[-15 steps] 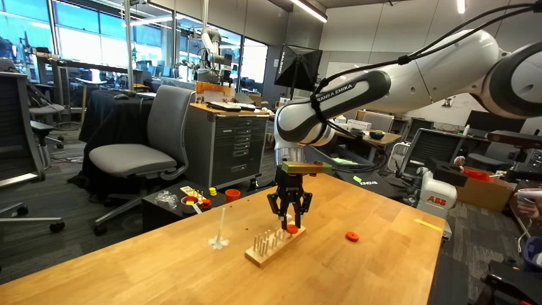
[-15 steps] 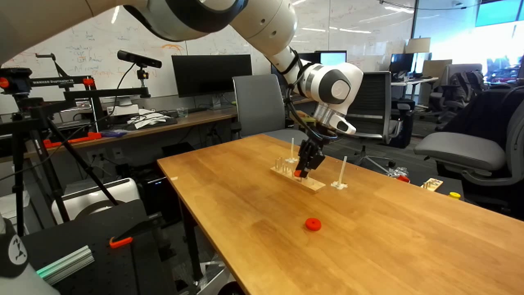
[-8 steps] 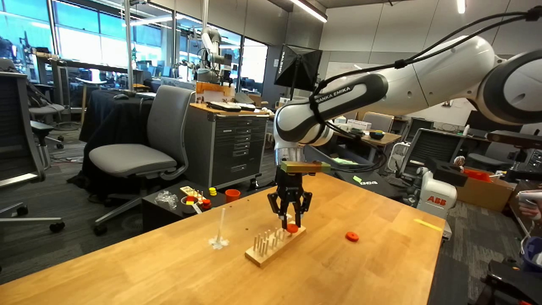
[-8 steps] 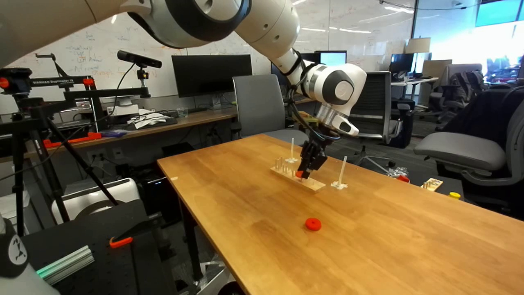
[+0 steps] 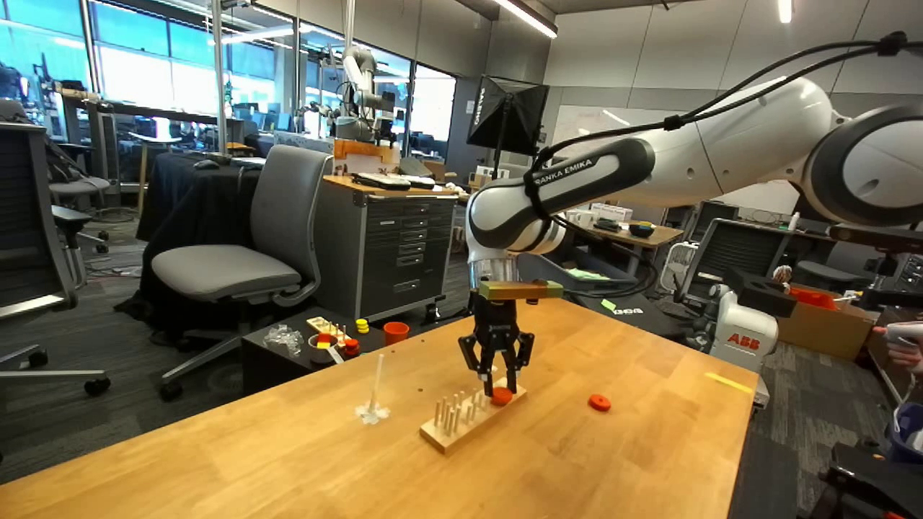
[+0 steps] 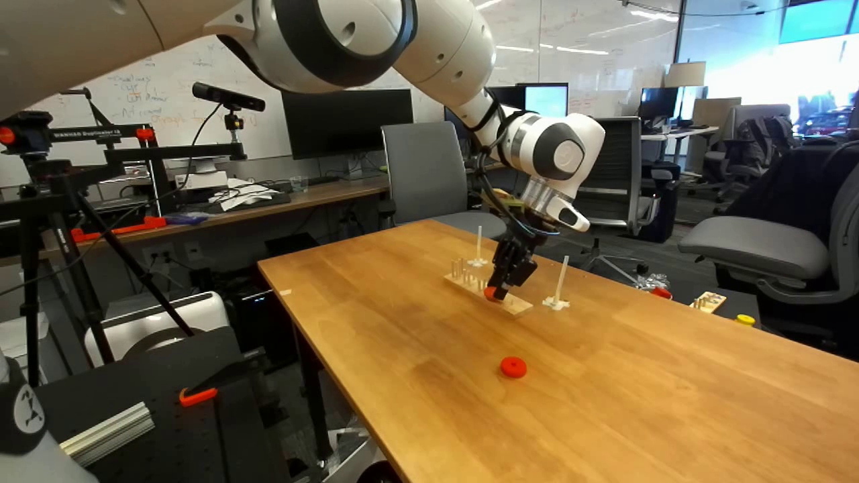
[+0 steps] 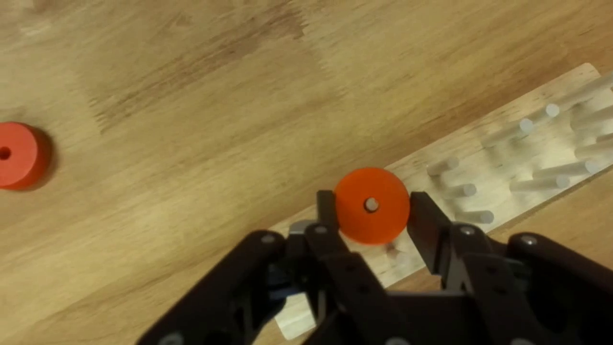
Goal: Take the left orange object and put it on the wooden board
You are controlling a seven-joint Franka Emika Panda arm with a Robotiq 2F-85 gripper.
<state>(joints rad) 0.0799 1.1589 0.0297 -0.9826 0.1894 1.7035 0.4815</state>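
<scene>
Where the broad wooden surface (image 5: pixel 288 468) stretches across both exterior views, my white arm (image 5: pixel 598 173) reaches over it and bends down at the wrist. Behind the surface, in an exterior view, I see a dark drawer cabinet (image 5: pixel 407 252) with a grey chair (image 5: pixel 281 223) beside it. Lying flat on the surface is the small wooden board (image 6: pixel 517 305), and right above it my black pincer (image 5: pixel 500 390) points downward. From the wrist view I read it as opening around the left orange object (image 7: pixel 373 223): its two fingers (image 7: pixel 327 206) are by the rim on opposite sides. Near the board, but apart from it, two thin pale sticks (image 6: pixel 562 282) stand upright, each with a white patch around its foot.

I am releasing the left orange object, a flat round disc, over the board. The second orange piece (image 6: pixel 513 367) lies flat on the surface, well apart from the board, with a dark hole in its middle. Slim pegs (image 7: pixel 565 170) rise from the board, most of those I can see grouped to one side of the disc. One pale peg end (image 7: pixel 371 204) shows inside the disc's centre hole; whether the disc's underside rests on the wood, I cannot tell.
</scene>
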